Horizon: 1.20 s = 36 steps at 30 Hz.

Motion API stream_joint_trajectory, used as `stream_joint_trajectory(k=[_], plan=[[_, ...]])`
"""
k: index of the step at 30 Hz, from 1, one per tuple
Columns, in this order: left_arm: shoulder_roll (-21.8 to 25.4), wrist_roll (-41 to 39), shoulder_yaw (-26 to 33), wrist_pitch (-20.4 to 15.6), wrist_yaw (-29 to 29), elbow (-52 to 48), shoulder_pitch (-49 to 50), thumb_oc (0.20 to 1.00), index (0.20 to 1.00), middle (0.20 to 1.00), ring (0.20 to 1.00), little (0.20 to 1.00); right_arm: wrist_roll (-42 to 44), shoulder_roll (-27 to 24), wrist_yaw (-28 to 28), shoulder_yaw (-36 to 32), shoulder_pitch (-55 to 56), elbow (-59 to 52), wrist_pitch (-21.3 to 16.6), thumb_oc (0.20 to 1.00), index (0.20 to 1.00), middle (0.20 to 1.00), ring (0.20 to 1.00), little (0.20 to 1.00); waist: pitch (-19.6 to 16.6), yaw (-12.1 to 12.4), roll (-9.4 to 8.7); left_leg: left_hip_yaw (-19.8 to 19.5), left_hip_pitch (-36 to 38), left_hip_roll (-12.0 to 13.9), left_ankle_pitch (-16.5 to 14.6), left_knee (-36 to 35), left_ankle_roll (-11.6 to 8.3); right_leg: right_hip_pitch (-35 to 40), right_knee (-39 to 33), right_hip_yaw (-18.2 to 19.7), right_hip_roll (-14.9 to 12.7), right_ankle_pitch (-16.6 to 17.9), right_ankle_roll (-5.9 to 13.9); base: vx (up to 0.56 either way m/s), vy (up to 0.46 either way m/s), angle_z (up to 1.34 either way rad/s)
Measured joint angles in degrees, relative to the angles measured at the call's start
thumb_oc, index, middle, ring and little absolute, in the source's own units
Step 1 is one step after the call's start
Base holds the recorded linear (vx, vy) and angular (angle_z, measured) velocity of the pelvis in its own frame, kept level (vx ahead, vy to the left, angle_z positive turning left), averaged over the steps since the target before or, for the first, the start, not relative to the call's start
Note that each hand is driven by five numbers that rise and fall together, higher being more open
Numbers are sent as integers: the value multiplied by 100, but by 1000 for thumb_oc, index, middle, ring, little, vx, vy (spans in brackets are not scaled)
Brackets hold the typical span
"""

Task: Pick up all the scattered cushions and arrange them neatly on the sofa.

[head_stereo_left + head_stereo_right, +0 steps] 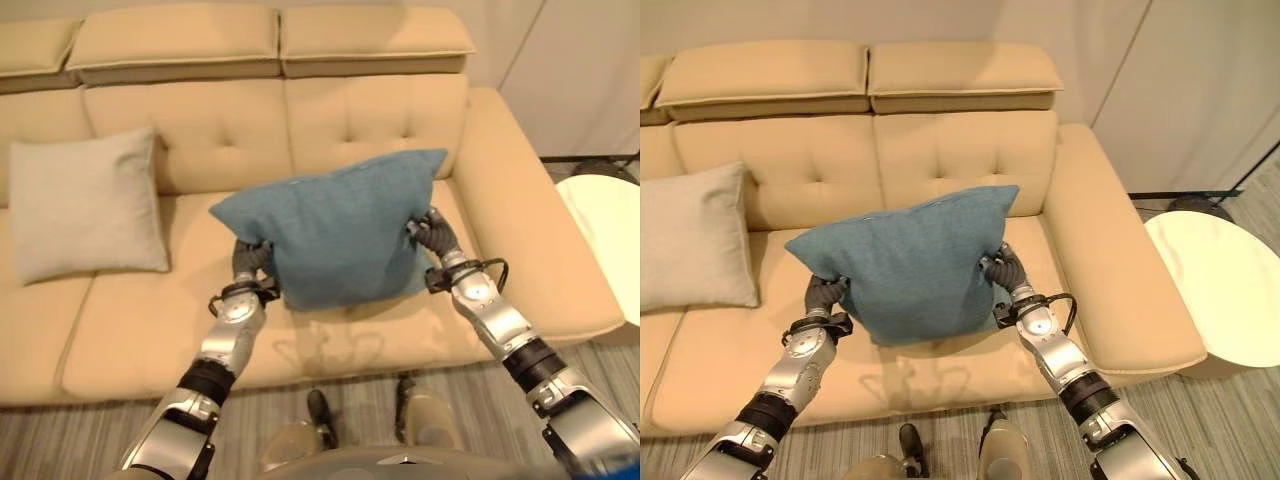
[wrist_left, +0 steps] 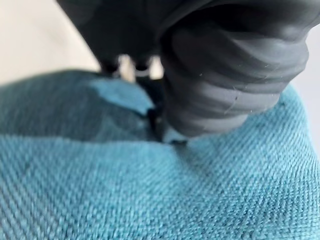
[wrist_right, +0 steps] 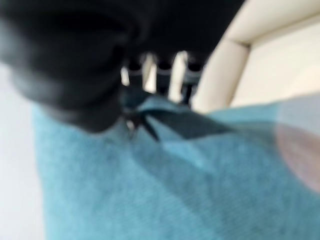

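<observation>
The left hand (image 1: 250, 262) is clamped on the left edge of the blue cushion (image 1: 335, 235), its fingers bunching the weave as the left wrist view shows; the right hand (image 1: 432, 232) is pinched on the opposite edge, with the fabric pulled into folds between its fingers in the right wrist view. The blue cushion hangs between the two hands, held upright above the right seat of the sofa (image 1: 520, 200), its lower edge close to the seat; contact with the seat cannot be confirmed. Assessment: the cushion appears light and soft, and it sags and creases at each grip, so it will deform rather than resist. The woven cover looks coarse and unlikely to slip. Holding both side edges at mid-height is judged sound. A grey cushion (image 1: 85, 205) leans against the backrest on the left seat, well apart.
</observation>
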Motion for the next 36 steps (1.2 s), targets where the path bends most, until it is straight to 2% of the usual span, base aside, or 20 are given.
stream_joint_trajectory(k=[2, 3, 4, 8, 14, 16, 21, 26, 33, 36], plan=[[-15, 2, -50, -1, -1, 3, 1, 200, 200, 200, 200, 200, -2, -29, -1, -7, 54, 10, 10, 200, 200, 200, 200, 200, -16, -168, -106, -115, 22, -35, 14, -52, -97, 96, -522, 154, 32, 392, -30, 193, -91, 38], [-114, 2, -103, 11, -5, 5, 7, 200, 200, 200, 200, 200, -2, -73, -2, -25, 115, 15, 20, 200, 200, 200, 200, 200, 14, -225, -151, -207, 117, 13, 63, -59, -323, 448, -981, 239, 211, 962, -392, 184, -147, 24], [-211, 4, -107, 19, -5, 4, 8, 200, 200, 200, 200, 200, -2, -181, -2, -14, 109, 49, 56, 200, 200, 200, 200, 200, 25, -168, -82, -196, 168, 121, 61, -58, -370, 560, -1125, 196, 325, 1024, -549, 124, -121, 12], [-409, 10, -108, 18, -27, -1, -51, 200, 200, 200, 200, 200, -2, -388, 1, -109, 86, 33, 101, 200, 200, 200, 200, 200, 9, -195, -22, -231, 206, 475, 240, -6, -625, 909, -1539, -39, 694, 1082, -637, 52, -100, 1], [-495, 8, -207, 20, -29, -2, -308, 200, 200, 200, 200, 200, -76, -521, -37, -301, -101, 5, 98, 200, 200, 200, 200, 200, 16, -243, 202, -246, 95, 654, 280, -24, -710, 958, -1711, -233, 865, 1030, -678, 14, -55, 15], [-428, 9, -204, 17, -27, -2, -473, 200, 200, 200, 200, 200, -120, -553, -59, -324, -212, 1, 93, 200, 200, 200, 200, 200, 10, -310, 323, -243, -64, 690, 191, -37, -830, 825, -1710, -269, 888, 1008, -735, -64, -22, 17], [-205, 8, -207, 16, 75, 2, -896, 200, 200, 200, 200, 200, -214, -665, -164, -239, -531, 2, 88, 200, 200, 200, 200, 200, 61, -301, 380, -225, -660, 533, 212, 146, -774, 300, -1700, -248, 713, 1211, -741, -89, 7, 2], [107, 3, -197, -2, 356, 291, -1861, 200, 200, 200, 200, 200, -279, -727, -426, -9, -1620, 118, 98, 200, 200, 200, 200, 200, 318, -267, 435, -195, -1133, 403, 221, 323, -680, -312, -1328, -99, 554, 1234, -725, -64, 21, -4], [311, -10, -190, -133, 531, 447, -2663, 200, 200, 200, 200, 200, -388, -741, -799, 39, -2763, 412, 101, 200, 200, 200, 200, 200, 482, -119, 468, -233, -1323, 431, 245, 368, -657, -470, -1274, -122, 513, 1234, -745, -18, -39, 4], [406, -13, -313, -144, 620, 546, -3176, 200, 200, 200, 200, 200, -389, -854, -903, 102, -3349, 757, 100, 200, 200, 200, 200, 200, 515, -54, 481, -393, -1598, 450, 256, 465, -654, -654, -1165, -272, 482, 1207, -789, -14, -85, 22]])
